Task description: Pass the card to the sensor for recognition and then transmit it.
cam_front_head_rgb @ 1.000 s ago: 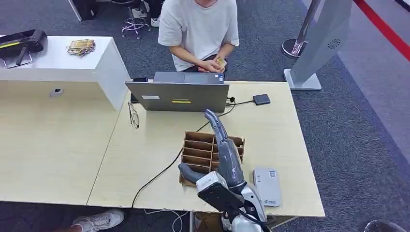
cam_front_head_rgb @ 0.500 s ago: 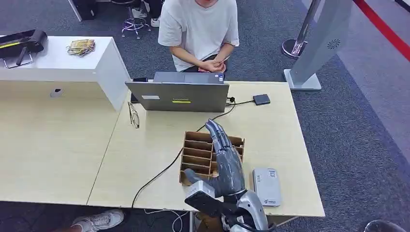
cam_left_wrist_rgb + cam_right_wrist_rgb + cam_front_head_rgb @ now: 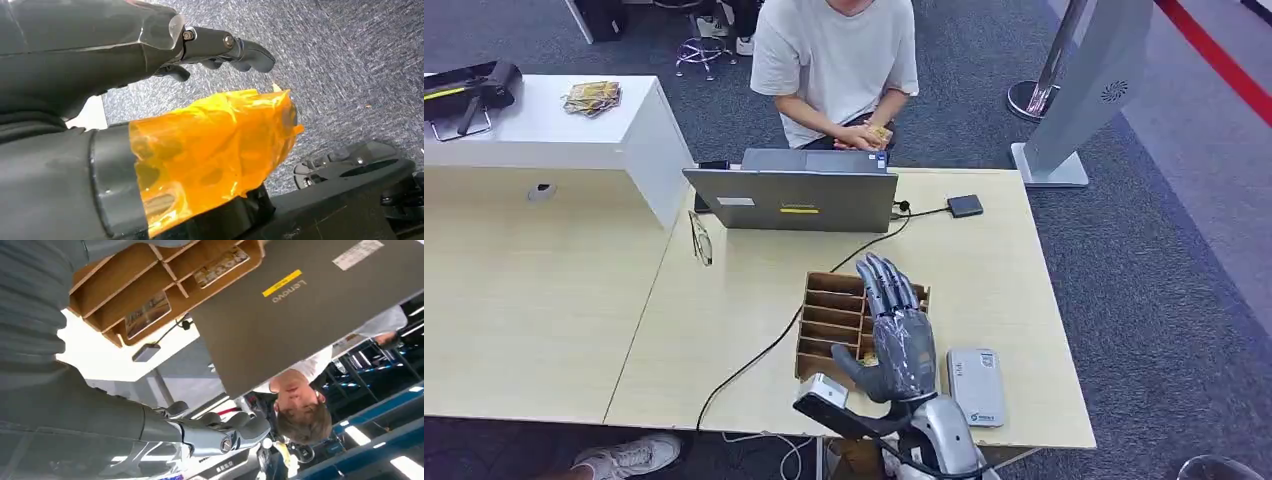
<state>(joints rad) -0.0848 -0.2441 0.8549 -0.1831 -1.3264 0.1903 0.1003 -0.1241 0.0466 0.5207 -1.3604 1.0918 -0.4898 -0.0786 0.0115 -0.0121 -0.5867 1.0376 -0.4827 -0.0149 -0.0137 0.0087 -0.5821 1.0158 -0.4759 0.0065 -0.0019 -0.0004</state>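
Right hand [image 3: 898, 335] hovers over the wooden organizer [image 3: 831, 313] — fingers straight, spread, holding nothing.

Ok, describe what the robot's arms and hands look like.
The right hand is grey metal with darker segmented fingers and a thick grey thumb, on a silver forearm with a black camera block at the wrist. The left hand is dark grey, with crinkled orange film wrapped round its thumb.

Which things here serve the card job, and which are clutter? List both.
Job: wooden card tray with cards, grey sensor, right hand open above the tray, person holding a card.
Clutter: laptop, glasses, black cable, small black box.
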